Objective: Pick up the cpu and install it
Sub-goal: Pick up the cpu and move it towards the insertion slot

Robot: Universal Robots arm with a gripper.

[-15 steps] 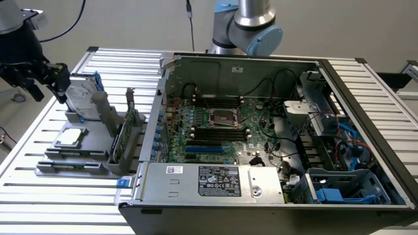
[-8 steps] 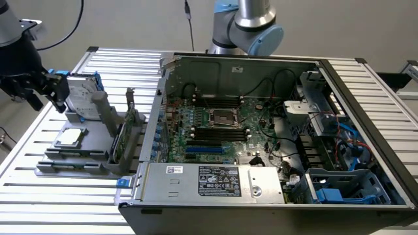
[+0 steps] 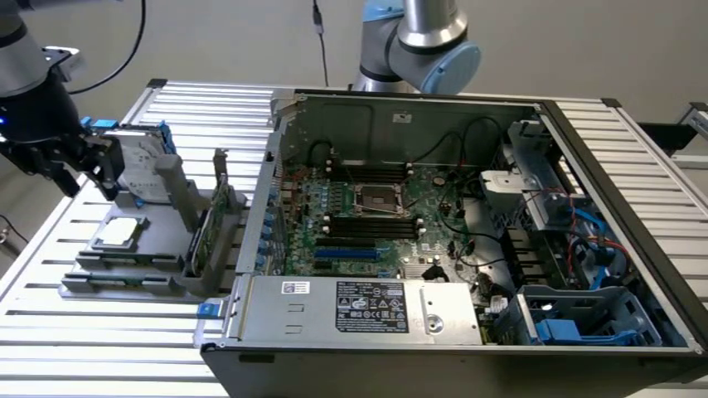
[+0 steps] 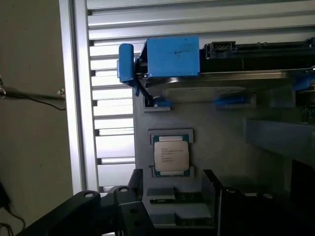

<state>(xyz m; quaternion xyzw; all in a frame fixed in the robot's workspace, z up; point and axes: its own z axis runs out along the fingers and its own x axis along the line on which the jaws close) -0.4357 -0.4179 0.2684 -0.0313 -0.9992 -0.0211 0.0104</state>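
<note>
Black two-fingered gripper (image 3: 89, 176) of mine hangs with its jaws spread wide and nothing between them, over the grey plastic parts tray (image 3: 155, 267) on the slatted aluminium table (image 3: 66, 332).

I judge the step in hand to be the approach for the pick; nothing is lifted yet. The cpu (image 3: 119, 233), a small flat square chip with a silvery metal top, lies face up in its own square recess of the tray. In the wrist view it sits just ahead of my fingers (image 4: 114, 206), about centred between them. Taking it calls for coming down square over it, with a finger on either side, so that they meet its thin edges and not the recess walls.

The same tray holds the silver hard drive with blue side rails (image 3: 138, 157), standing on edge beside my gripper. The open black computer case (image 3: 619, 249) on the exterior view's right holds the green motherboard (image 3: 366, 240) with its metal-framed socket (image 3: 380, 199) in the middle. That socket is bare.
</note>
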